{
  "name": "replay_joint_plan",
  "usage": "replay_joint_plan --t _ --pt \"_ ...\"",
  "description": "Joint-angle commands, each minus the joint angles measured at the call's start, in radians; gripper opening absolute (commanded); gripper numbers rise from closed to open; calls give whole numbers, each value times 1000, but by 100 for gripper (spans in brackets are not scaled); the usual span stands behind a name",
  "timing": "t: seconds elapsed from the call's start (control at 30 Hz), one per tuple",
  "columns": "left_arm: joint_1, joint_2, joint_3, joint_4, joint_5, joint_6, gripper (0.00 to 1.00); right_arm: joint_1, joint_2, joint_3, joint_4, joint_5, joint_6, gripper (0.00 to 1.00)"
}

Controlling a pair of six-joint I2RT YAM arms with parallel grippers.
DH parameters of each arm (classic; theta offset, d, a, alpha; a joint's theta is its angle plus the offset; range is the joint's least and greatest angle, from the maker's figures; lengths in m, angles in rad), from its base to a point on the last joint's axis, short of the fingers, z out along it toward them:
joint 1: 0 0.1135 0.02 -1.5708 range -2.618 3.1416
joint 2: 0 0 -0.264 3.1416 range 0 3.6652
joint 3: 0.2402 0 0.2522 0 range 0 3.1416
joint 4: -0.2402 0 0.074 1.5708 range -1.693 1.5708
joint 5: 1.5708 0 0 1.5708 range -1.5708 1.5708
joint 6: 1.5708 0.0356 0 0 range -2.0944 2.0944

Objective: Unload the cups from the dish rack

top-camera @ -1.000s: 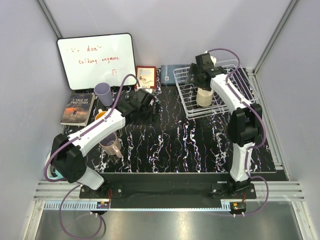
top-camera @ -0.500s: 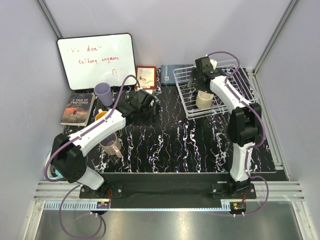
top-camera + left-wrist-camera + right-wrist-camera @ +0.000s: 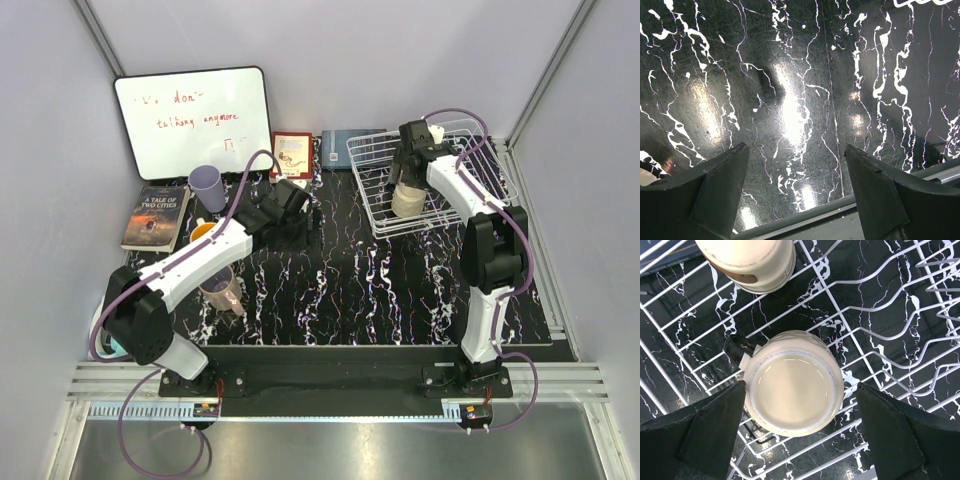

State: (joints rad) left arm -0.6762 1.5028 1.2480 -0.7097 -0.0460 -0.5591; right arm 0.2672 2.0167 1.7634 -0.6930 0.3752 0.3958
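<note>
Cream cup (image 3: 792,382) in dish rack (image 3: 375,165), centred between the fingers of right gripper (image 3: 801,386); jaws spread wide, not clamping it

Mat (image 3: 350,285): black, white marble veins
Rack (image 3: 370,190): white wire
Near cup (image 3: 792,390): cream, inside and rim
Far cup (image 3: 747,260): cream, brown band
Lilac cup (image 3: 207,184): lavender
Mug (image 3: 202,230): orange inside
Other mug: pale pink, opaque
Whiteboard (image 3: 190,100): white, red writing, dark frame
Book (image 3: 155,215): dark cover, pale title
Arms (image 3: 195,262): white shells, black joints, purple cables
</note>
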Motion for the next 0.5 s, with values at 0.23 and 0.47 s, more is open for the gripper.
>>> replay_joint_plan --t 0.23,0.47 --pt "-13 19 -7 35 25 -5 81 -13 -3 -27 16 -81 -3 100" --pt "-13 22 -12 35 26 -5 81 -13 34 -42 15 -96 -8 100"
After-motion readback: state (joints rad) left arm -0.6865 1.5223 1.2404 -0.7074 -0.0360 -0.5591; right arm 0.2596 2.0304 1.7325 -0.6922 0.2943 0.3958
